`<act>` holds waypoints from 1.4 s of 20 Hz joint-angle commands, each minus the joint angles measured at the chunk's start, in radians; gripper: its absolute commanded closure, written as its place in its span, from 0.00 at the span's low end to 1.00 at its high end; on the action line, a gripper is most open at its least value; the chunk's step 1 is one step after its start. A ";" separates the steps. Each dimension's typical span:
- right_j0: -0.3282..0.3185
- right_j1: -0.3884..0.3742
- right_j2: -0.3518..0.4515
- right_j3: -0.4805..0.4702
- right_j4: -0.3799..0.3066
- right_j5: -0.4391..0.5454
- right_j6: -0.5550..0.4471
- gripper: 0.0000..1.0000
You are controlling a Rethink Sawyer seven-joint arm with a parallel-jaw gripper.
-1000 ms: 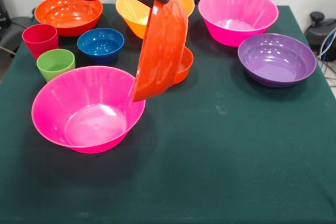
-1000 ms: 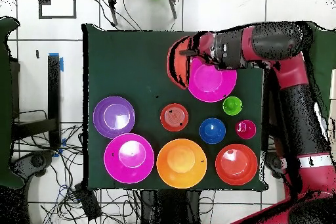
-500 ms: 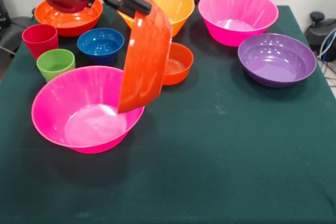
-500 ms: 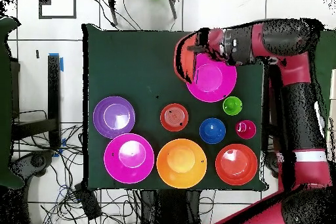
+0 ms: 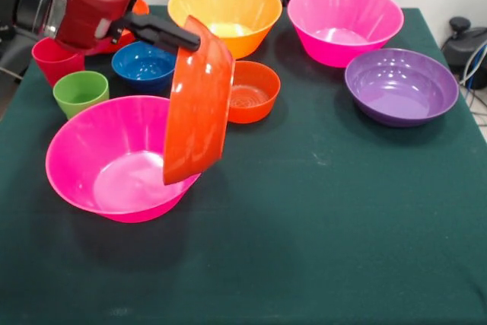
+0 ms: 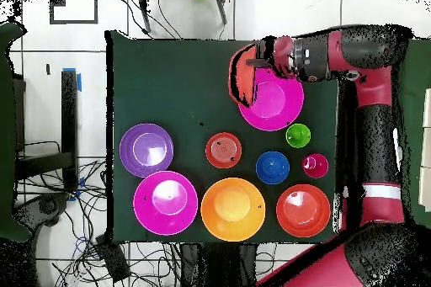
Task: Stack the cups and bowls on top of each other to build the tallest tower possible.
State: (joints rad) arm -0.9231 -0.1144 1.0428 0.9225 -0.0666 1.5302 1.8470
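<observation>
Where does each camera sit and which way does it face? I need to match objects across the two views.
Front view: across the table, facing the robot; the gripper holds a tilted red-orange bowl.
Overhead view: above the table, looking straight down; much of the arm shows.
Both show the held bowl over the near magenta bowl, turned half round between them.

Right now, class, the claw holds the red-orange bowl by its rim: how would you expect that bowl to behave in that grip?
The red-orange bowl hangs on edge from the claw without sagging, so it is probably stiff and light. Its glossy surface suggests it could slip or swing in a rim pinch. Released over the large magenta bowl, it would likely tip and slide inside.
</observation>
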 commanded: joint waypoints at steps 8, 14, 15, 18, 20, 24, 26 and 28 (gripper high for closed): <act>0.103 0.144 -0.045 -0.336 -0.089 0.311 -0.286 1.00; 0.125 0.180 0.008 -0.470 -0.156 0.445 -0.298 1.00; 0.127 0.184 0.020 -0.484 -0.169 0.464 -0.298 1.00; 0.130 0.198 0.055 -0.520 -0.204 0.515 -0.294 1.00; 0.131 0.210 0.088 -0.544 -0.236 0.557 -0.286 1.00; 0.132 0.229 0.156 -0.578 -0.303 0.635 -0.265 1.00; 0.131 0.238 0.192 -0.592 -0.338 0.675 -0.253 1.00; 0.131 0.250 0.235 -0.606 -0.374 0.721 -0.241 1.00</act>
State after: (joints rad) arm -0.8382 0.1100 1.1509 0.4249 -0.3000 2.0720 1.8470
